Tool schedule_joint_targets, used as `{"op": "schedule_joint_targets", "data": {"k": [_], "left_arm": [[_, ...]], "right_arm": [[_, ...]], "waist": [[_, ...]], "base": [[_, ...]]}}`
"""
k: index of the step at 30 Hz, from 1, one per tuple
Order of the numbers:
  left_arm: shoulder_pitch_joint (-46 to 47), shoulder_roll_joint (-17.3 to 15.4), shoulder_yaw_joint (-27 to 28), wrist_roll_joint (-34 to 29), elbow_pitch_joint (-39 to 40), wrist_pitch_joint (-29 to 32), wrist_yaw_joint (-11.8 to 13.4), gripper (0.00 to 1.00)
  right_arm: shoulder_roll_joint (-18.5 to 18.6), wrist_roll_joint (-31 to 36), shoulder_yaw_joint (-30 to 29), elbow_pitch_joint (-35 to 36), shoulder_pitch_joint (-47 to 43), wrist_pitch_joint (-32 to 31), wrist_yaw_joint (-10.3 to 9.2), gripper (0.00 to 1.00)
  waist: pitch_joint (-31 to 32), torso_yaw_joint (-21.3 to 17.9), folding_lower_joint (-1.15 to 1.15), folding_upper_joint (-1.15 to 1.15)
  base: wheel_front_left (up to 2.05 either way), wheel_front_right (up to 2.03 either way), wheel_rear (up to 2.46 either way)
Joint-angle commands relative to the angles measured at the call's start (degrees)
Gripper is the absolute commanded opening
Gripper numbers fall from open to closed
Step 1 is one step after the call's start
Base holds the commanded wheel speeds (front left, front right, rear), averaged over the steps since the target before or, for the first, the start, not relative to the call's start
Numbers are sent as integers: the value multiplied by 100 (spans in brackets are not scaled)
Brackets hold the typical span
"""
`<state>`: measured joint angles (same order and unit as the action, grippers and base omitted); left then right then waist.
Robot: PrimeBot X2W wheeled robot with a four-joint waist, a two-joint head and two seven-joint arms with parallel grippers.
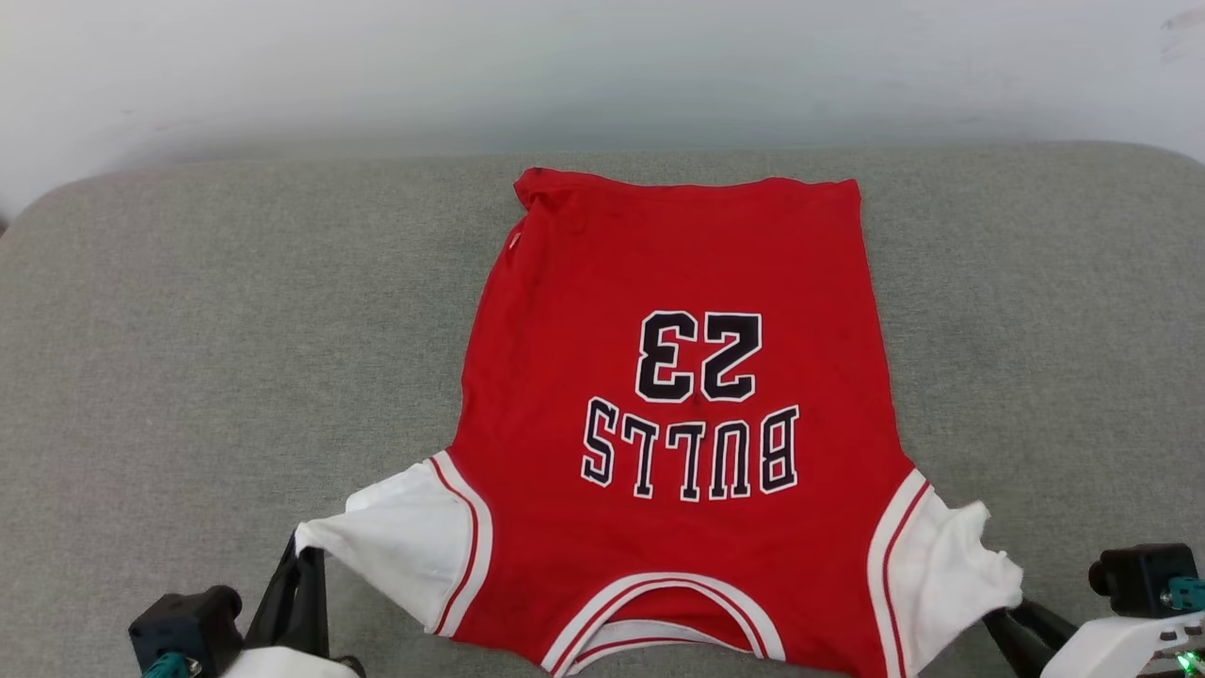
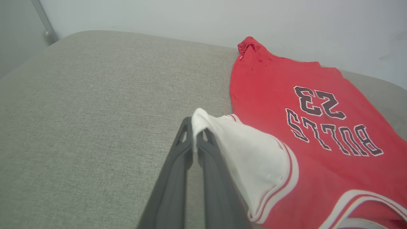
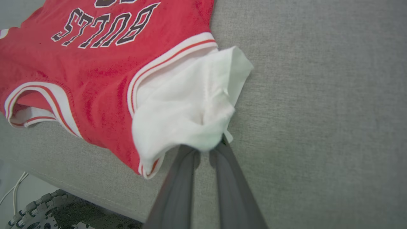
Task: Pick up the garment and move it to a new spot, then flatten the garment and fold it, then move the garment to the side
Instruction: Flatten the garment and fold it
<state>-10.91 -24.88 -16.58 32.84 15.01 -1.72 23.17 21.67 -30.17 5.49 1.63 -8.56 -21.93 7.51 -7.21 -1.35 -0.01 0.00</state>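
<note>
The garment (image 1: pixel 678 282), a red jersey with white sleeves and black lettering, lies spread flat on the grey cushion (image 1: pixel 235 330), collar toward me. My left gripper (image 1: pixel 303 556) is at the lower left, shut on the tip of the left white sleeve, which it holds slightly off the cushion. The left wrist view shows the two fingers pinching that sleeve edge at my left gripper (image 2: pixel 194 127), with the garment (image 2: pixel 286 89) beyond. My right gripper (image 1: pixel 1003 617) is at the right sleeve's outer edge. In the right wrist view the bunched sleeve of the garment (image 3: pixel 95 63) covers the tips of my right gripper (image 3: pixel 205 148), whose fingers stand slightly apart.
A pale wall (image 1: pixel 602 66) rises right behind the cushion's rounded far edge. Bare grey cushion extends to the left and right of the jersey. Below the cushion's near edge the right wrist view shows a ridged wheel (image 3: pixel 38 206) and a white cable (image 3: pixel 16 187) on the floor.
</note>
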Motion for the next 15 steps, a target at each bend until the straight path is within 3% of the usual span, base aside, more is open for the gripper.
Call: {"op": "schedule_joint_targets", "data": {"k": [1,9,15], "left_arm": [[165,28,-27,-58,23,-53,-25,0],[703,229,-327,-390,194,-216,-39,0],[1196,408,-576,-590,347,-359,-146,0]], "right_arm": [[-62,-18,-49,86,59,-5,-4,100],[-367,-99,-794,-35,1425,514,-4,100],[-43,-208,-1105,-1345,3145,305,-4,100]], "waist": [[-26,26,1,0],[-318,253,1,0],[-904,763,1,0]], "base": [[0,0,0],[0,0,0],[0,0,0]]}}
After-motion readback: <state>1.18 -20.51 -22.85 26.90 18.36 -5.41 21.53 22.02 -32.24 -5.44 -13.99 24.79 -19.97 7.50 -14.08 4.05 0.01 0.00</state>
